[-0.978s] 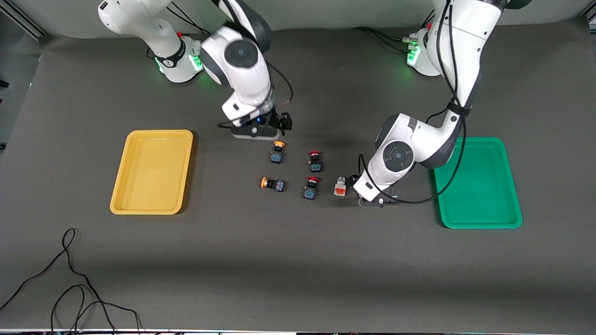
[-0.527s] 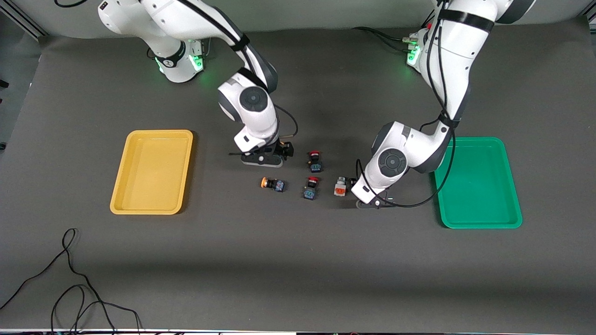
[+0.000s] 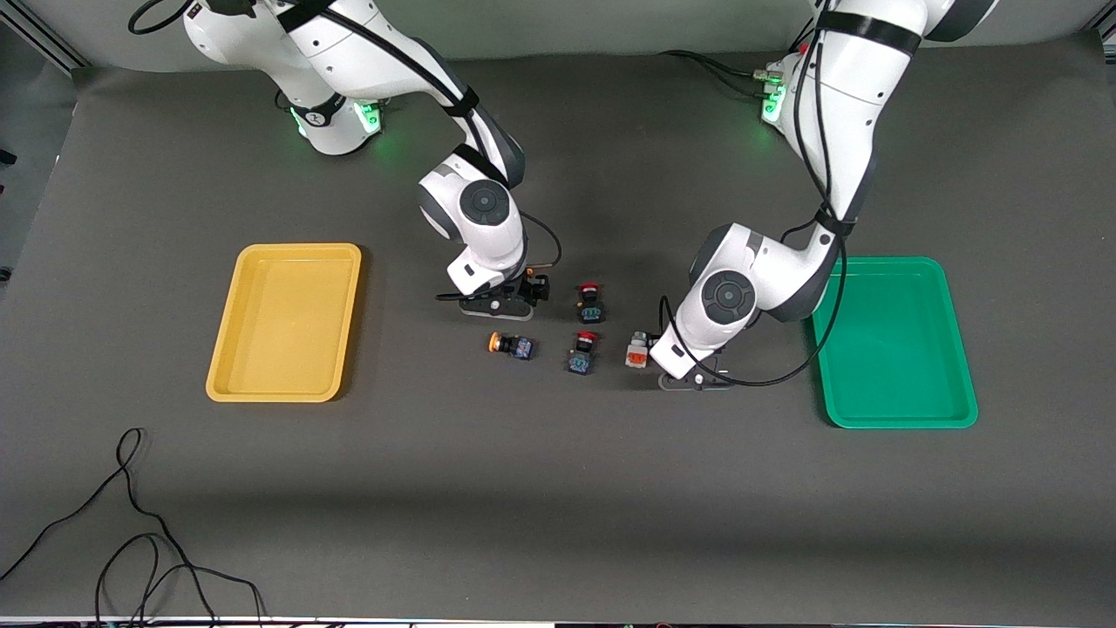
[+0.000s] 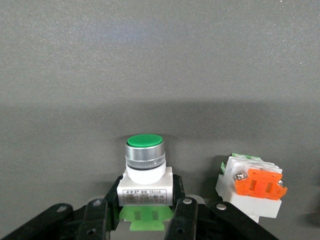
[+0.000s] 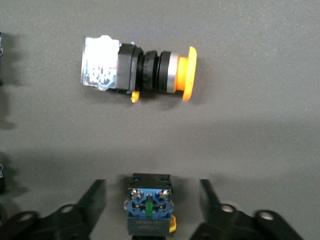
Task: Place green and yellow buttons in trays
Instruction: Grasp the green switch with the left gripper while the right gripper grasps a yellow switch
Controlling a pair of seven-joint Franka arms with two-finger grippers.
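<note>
Fingers of the left gripper (image 4: pixel 145 220) pinch the green button (image 4: pixel 145 167); right gripper (image 5: pixel 150 210) is spread around a yellow button (image 5: pixel 149 205)

- Two red switches (image 3: pixel 590 302) (image 3: pixel 583 351) lie on the dark surface (image 3: pixel 558 488), one nearer the front camera than the other, roughly midway between the two ends.
- A black cable (image 3: pixel 131 523) loops on the surface near the front camera, toward the right arm's end.
</note>
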